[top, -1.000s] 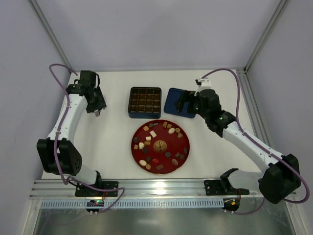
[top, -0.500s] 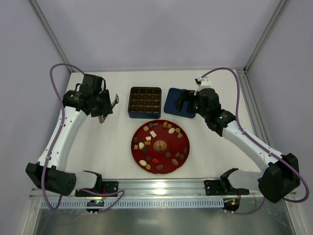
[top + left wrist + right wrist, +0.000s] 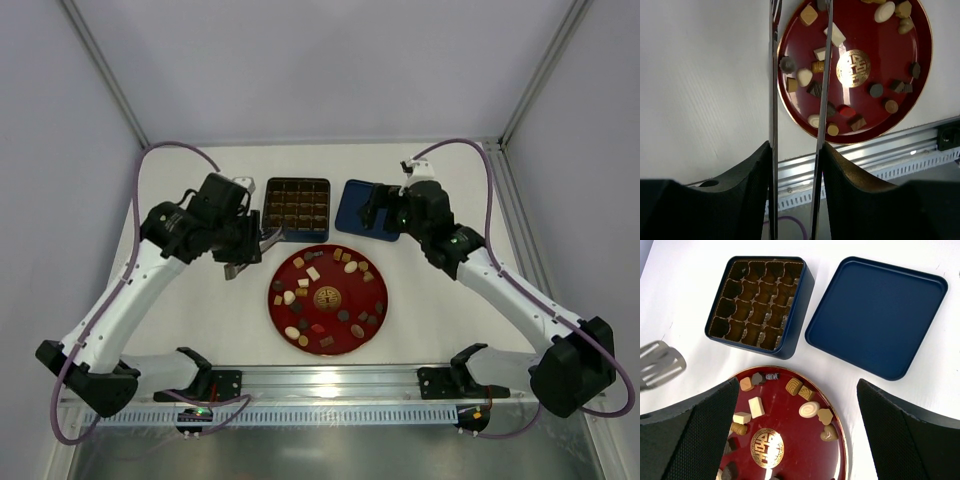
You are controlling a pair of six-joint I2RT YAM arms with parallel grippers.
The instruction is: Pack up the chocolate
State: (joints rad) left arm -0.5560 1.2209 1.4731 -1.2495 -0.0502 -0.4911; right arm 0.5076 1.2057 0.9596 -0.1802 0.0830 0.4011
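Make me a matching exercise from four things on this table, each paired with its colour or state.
Things:
1. plate
2. box
3. lid
4. left tool

Descriptions:
A. open, holding nothing
B. red and round
C. dark blue, empty grid inside
D. blue, shallow, no grid

Pairs: 1-B, 2-C, 3-D, 4-A

Plate (image 3: 860,30) red, gold emblem (image 3: 853,61); chocolate (image 3: 804,76) dark brown, tan, cream; box (image 3: 801,320) dark blue.
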